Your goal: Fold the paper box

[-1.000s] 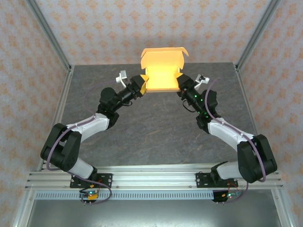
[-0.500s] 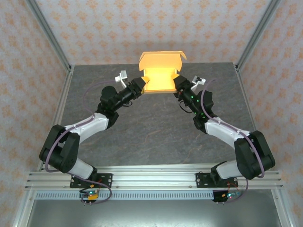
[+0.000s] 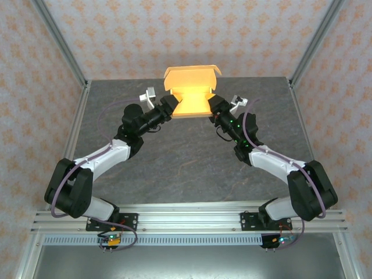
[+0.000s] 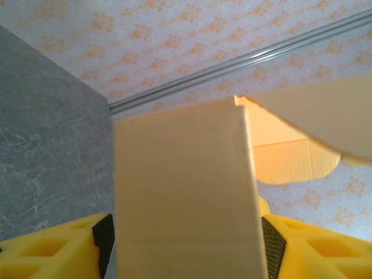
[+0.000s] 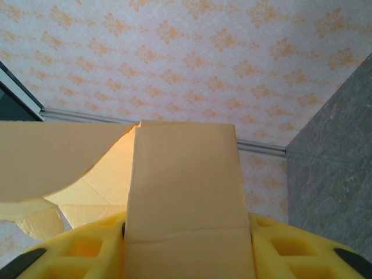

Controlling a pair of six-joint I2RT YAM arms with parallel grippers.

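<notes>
Presently on my list: one item under handling.

Item: tan-orange thin-cardboard paper box, plain, with creased panels and a scalloped top flap.

Location: over the far middle of the grey stone-patterned counter, close to the patterned back wall, carried between the two hands. Its underside is well clear of the counter.

Left hand: open around the left side panel, its yellow fingers loose beside the two edges.

Right hand: clamped on the box, with the right side panel filling the gap between its fingers.

Risks, as I judge them:
- The right grip squeezes a thin panel across its width. Too much pressure may bow it or crease it off its fold line. A faint line already crosses the right side panel near the fingers.
- If my two arms drift apart or together, the paper box may rack out of square or tear at a tab.
- The top flap hangs free and stands up behind the box's opening, so a quick move may swing it or let it spring back.
- The open left hand may leave the box pivoting from the other hand.

Change against a second ago: the paper box and the right hand sit further left in the top view, and the top flap looks tipped further forward.
</notes>
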